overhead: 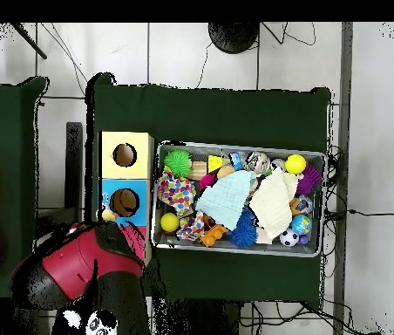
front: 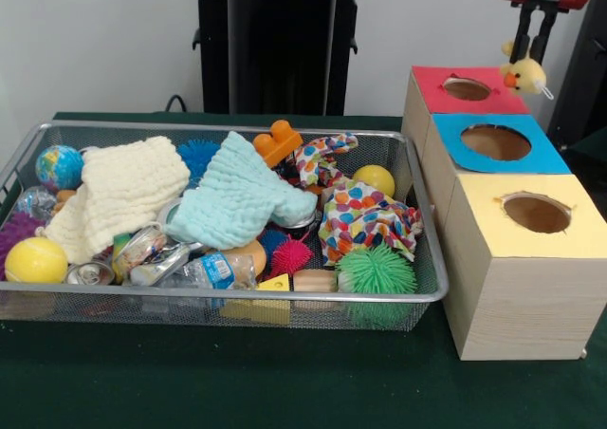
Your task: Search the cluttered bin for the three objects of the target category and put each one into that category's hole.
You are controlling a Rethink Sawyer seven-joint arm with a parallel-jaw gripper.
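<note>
Three holed boxes point(front: 512, 192) stand beside the wire bin point(front: 417, 291) of cloths, balls and cans; the pincer point(front: 531, 57) grips a yellow duck toy point(front: 524, 75) above the red-topped box point(front: 465, 89).

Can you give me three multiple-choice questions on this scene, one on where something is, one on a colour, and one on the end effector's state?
1. Where is the end effector?
A. Deep in the wire bin
B. Above the red-topped box
C. Over the yellow-topped box

2. What colour is the top of the middle box?
A. Blue
B. Green
C. Orange

3. What is the end effector doing?
A. Hanging open and empty
B. Shut on a blue cloth
C. Shut on a small yellow plush toy

Answers:
1 B: in the front view it hangs over the red-topped box, well clear of the wire bin.
2 A: blue, between the red top and the yellow-topped box.
3 C: the small yellow plush toy dangles from its closed fingers.
</note>
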